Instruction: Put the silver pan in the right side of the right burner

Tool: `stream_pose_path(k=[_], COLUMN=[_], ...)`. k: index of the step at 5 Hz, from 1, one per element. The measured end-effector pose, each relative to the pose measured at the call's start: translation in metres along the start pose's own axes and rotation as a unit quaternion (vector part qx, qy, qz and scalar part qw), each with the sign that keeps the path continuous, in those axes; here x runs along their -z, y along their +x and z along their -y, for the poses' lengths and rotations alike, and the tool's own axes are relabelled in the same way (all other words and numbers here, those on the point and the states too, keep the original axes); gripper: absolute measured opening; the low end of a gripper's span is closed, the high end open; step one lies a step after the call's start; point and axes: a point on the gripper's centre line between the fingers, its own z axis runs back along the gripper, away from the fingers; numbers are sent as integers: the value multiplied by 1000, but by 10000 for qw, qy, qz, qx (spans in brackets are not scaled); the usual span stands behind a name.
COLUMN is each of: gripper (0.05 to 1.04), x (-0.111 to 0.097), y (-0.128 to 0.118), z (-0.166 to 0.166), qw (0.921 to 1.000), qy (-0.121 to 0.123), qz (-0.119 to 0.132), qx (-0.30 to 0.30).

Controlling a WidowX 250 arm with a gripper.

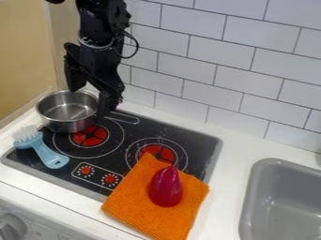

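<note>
Pincer [89, 101] is positioned at the upper left of the camera view, with its jaws spread: one is held over the back of the silver pan [68, 107], the other by the pan's right side. Contact between that jaw and the rim cannot be confirmed. The pan is seated upright at the back left corner of the stove [199, 158], beyond the left burner [89, 136], near the desk [237, 143] edge. A blue-handled brush [47, 152] is located just in front of it. The right burner [158, 156] is partly covered by an orange cloth [134, 211], on which a dark red toy [165, 186] is placed. Thin, rigid metal is indicated by the pan's look; light weight and low fragility are to be expected, with no give under pressure. The polished wall is likely to be slippery, and a lopsided hold may cause the pan to swing or tip. Grip should be applied across the right-hand wall, one jaw inside and one outside, low enough for firm purchase. The pan should then be lifted level, carried across the stove and lowered at the right burner's right side, where tilting may be caused by the cloth's edge if the base is set upon it.
</note>
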Motion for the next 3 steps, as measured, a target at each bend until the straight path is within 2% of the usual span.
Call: stream_pose_path(k=[1, 3], gripper=[999, 999], x=[11, 11], y=[-15, -24], z=[9, -2], qw=[9996, 9973], qy=[-108, 114], qz=[-270, -504], qx=[67, 524])
